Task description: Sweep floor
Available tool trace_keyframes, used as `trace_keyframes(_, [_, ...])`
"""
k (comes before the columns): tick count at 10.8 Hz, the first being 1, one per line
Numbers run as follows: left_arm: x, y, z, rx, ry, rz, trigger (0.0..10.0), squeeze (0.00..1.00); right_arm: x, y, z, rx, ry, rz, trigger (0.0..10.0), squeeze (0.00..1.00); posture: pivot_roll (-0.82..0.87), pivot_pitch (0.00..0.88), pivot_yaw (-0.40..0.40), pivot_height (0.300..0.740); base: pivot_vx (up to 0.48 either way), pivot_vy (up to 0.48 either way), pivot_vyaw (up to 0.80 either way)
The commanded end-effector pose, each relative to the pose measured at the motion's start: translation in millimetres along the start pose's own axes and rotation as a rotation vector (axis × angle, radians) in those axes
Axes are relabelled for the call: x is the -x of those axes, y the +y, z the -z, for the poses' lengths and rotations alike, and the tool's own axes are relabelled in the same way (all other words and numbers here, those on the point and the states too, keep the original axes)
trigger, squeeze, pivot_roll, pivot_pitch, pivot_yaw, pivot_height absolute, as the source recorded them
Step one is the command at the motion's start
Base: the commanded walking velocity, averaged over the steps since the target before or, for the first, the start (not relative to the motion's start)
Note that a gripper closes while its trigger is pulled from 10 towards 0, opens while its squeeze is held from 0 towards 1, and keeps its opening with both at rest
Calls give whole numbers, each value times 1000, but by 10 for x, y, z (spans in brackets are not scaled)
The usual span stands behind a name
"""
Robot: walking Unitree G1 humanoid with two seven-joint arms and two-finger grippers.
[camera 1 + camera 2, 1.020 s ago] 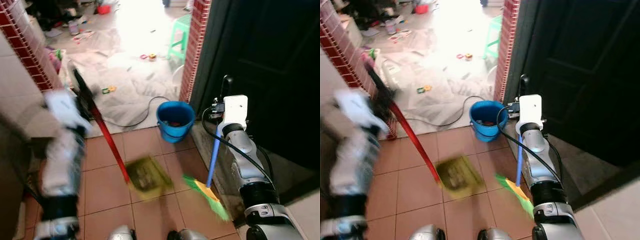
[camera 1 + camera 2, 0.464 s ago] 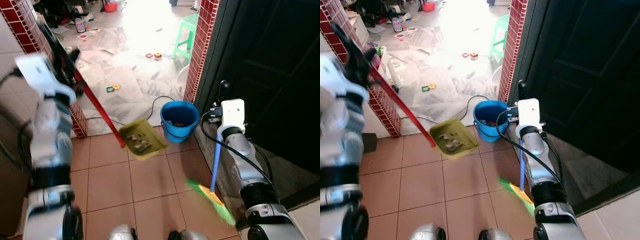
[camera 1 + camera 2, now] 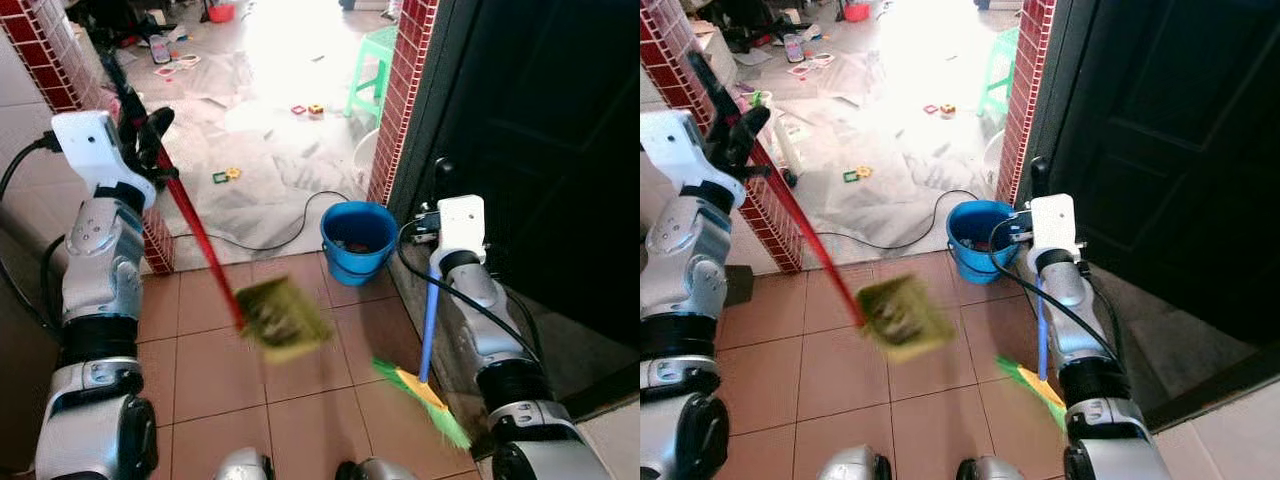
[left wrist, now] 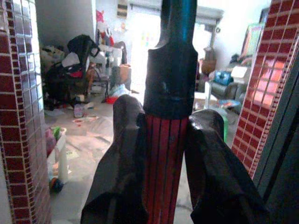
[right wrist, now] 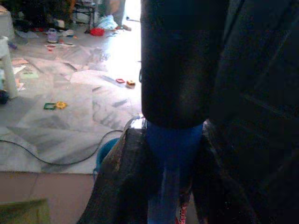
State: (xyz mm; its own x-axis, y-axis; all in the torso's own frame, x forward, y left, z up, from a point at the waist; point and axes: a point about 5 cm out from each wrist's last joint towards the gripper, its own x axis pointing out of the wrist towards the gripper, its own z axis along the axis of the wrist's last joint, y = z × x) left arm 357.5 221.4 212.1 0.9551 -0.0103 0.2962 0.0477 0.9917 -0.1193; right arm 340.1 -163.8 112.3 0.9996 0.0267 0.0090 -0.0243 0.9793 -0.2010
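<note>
Green dustpan (image 3: 283,317), blurred, apparently one, left gripper (image 4: 167,140) jaws clamping it; right gripper (image 5: 173,154) jaws clamp one broom (image 3: 428,335)

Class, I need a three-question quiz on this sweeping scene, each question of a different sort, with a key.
1. True or false: the left gripper is shut on the red-handled dustpan.
2. Which tool does the right gripper hold? A) mop B) blue-handled green broom C) brush
3. Fill in: the round blue plastic bucket stands on the tiled floor beside the red ____ pillar.

Key: 1 true; 2 B; 3 brick.
</note>
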Motion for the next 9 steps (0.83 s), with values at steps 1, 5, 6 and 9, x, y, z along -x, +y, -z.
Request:
trace_keyframes(1, [-139,-117,-301,39,-150,24,10000,0,-43,48,-133,-1,-64,-13,10000,0,-38,0,1,740,0,0,0])
trace_keyframes(5, [-264,-338,-460,75,-244,54,10000,0,-20,18,-120,7,-70,-11,10000,0,-49,0,12,740,417,0,0])
trace_keyframes(6, [-273,-352,-471,71,-253,55,10000,0,-15,26,-115,7,-69,-13,10000,0,-48,0,12,740,454,0,0])
trace_keyframes(9, [-273,-391,-449,73,-265,56,10000,0,-13,30,-102,20,-66,-14,10000,0,-46,0,9,740,455,0,0])
